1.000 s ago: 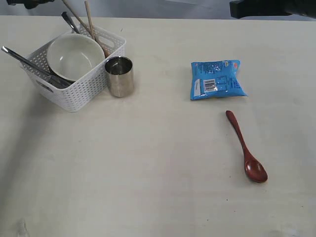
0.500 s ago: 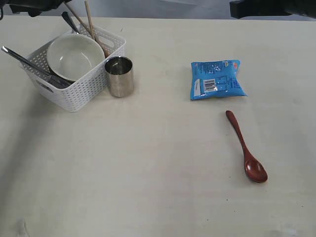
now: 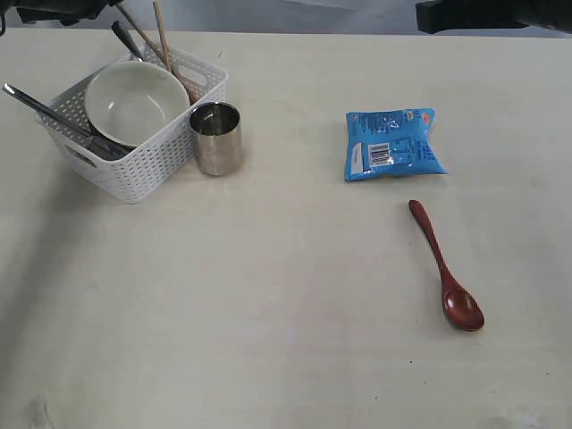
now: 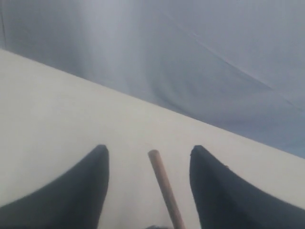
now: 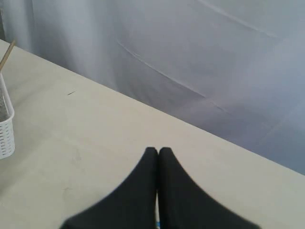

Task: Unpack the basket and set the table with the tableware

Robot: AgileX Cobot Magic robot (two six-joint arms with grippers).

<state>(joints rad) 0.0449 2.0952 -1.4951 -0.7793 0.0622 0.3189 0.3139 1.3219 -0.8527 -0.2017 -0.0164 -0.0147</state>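
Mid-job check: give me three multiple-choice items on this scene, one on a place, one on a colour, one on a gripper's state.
1. Where is the cup?
A: on the table beside the basket
B: inside the basket
C: on top of the basket

2. What colour is the packet?
A: red
B: green
C: blue

3. How is the right gripper?
A: wide open
B: shut, empty
C: shut on something

Key:
1 A, it stands on the table outside the basket's wall.
2 C, its wrapper is blue.
3 B, its jaws meet with nothing between.
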